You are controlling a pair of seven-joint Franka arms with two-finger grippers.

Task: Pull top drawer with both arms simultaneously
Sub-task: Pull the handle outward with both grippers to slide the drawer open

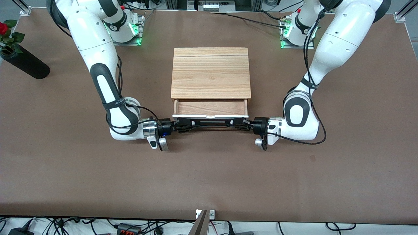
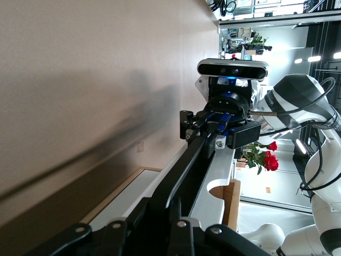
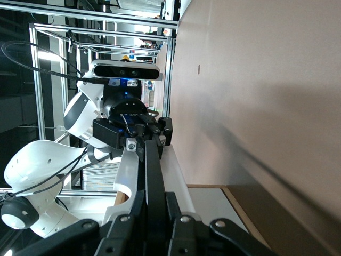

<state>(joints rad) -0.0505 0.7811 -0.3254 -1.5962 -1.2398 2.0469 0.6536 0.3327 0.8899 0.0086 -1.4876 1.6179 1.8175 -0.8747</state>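
The top drawer of the light-wood box stands partly pulled out, its pale wood inside showing above its white front panel. The thin black bar handle runs along the panel. My right gripper is shut on the handle's end toward the right arm's end of the table. My left gripper is shut on the other end. In the left wrist view my left gripper clamps the bar. In the right wrist view my right gripper clamps the bar.
A black vase with a red rose lies at the right arm's end of the table, near the bases. Both forearms lie low over the brown table, beside the drawer front. Cables hang along the table's edge nearest the front camera.
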